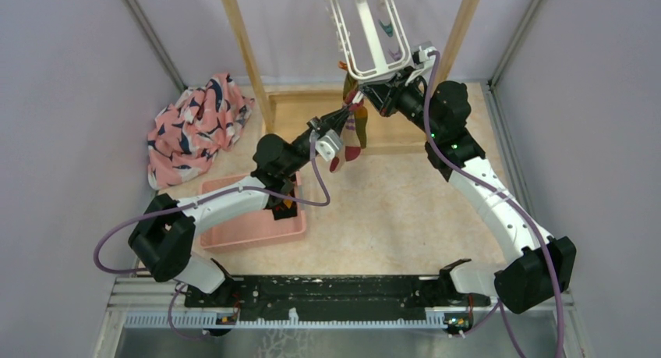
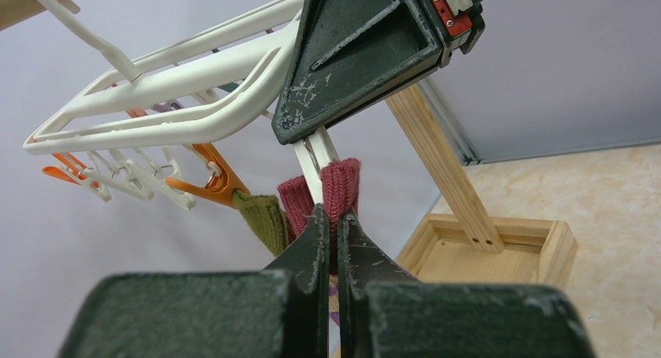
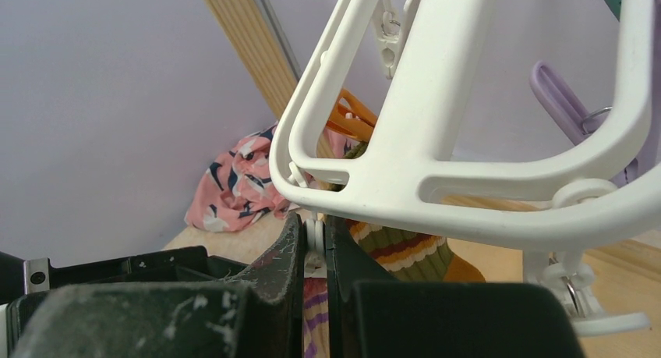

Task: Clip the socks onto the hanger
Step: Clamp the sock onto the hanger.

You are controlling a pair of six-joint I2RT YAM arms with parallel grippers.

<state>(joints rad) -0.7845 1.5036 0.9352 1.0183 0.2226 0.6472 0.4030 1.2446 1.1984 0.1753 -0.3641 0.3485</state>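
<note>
Beneath the hanger [image 1: 368,30], over the table's [image 1: 390,202] far side, saw the left tool [image 2: 331,214] shut flat on a red-cuffed sock [image 2: 341,188], gripped just under its cuff, with the cuff pressed up around a white clip [image 2: 314,171]. Found that clip pinched by the right tool [image 3: 314,221], jaws almost together with only thin white plastic between them. Could not judge any bite of the clip itself on the cuff. Noted, in the top view, the sock's striped foot hanging below the left tool, clear of the table. Spotted an olive sock [image 2: 261,217] just beside it, already held by an orange clip [image 2: 218,190] dangling from the hanger's frame. Made out a purple clip [image 3: 549,89] further along the frame in the right wrist view. Saw the hanger hung between the posts of a wooden rack [image 1: 244,54], with a boxed base on the table beneath. Noted a pink cloth [image 1: 195,128] heaped at the table's far left, well apart from the socks. Found a pink tray [image 1: 249,233] under the left arm, with something dark inside, too hidden to name.
</note>
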